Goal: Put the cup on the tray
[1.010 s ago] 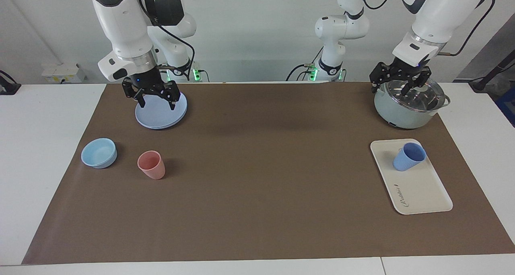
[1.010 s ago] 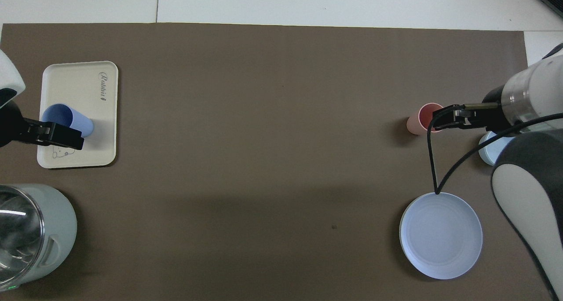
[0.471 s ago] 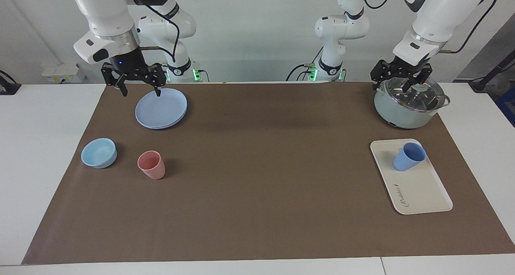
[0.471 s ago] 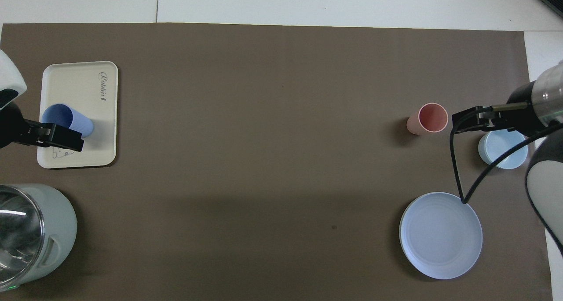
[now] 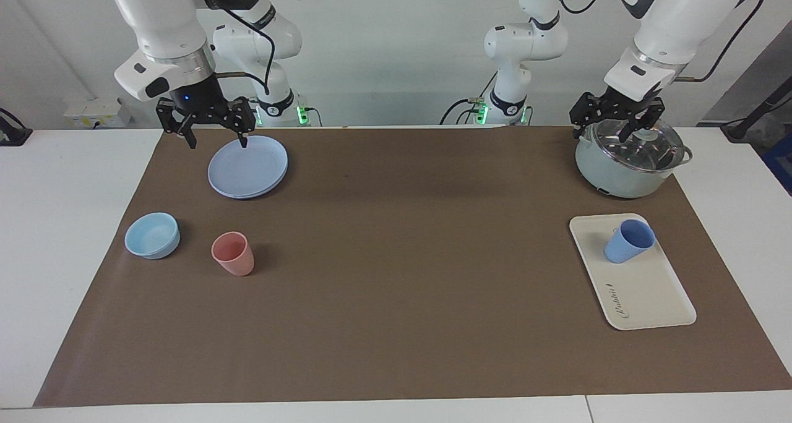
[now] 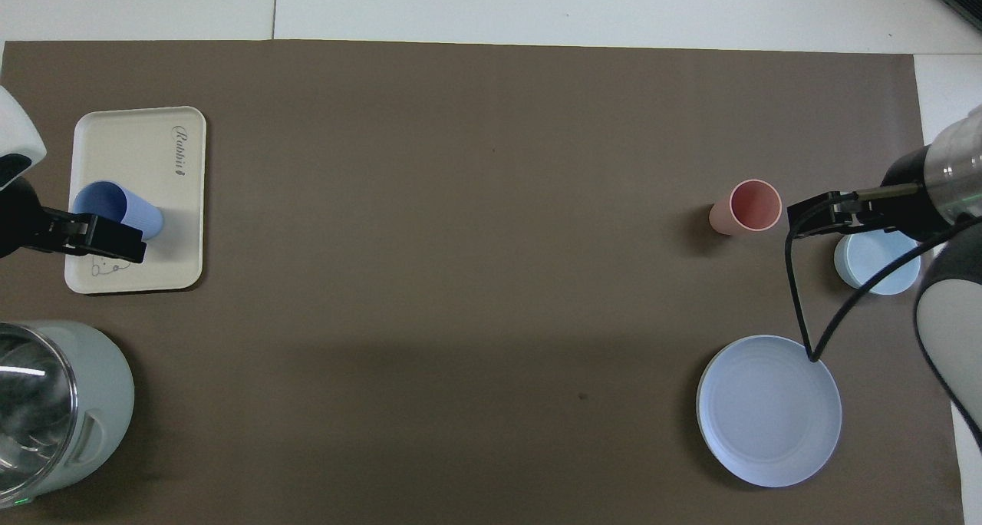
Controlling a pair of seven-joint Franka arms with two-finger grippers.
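The periwinkle-blue cup (image 5: 628,240) stands on the cream-white tray (image 5: 646,296), on the half nearer to the robots. Nothing holds it. It also shows in the overhead view (image 6: 123,210) on the tray (image 6: 142,153), partly covered by the left gripper's finger. My left gripper (image 5: 609,133) is open and empty, raised well above the tray and the cup. My right gripper (image 5: 215,141) is open and empty, raised high near the pink cup and the light-blue bowl at the right arm's end of the table.
A pale-green pot with a glass lid (image 5: 625,163) stands nearer to the robots than the tray. At the right arm's end are a round blue plate (image 5: 247,166), a pink cup (image 5: 233,254) and a light-blue bowl (image 5: 152,235). A brown mat (image 5: 396,274) covers the table.
My right gripper rose and moved toward the right arm's end of the table, then held still. My left gripper held still. The cup and tray have not moved.
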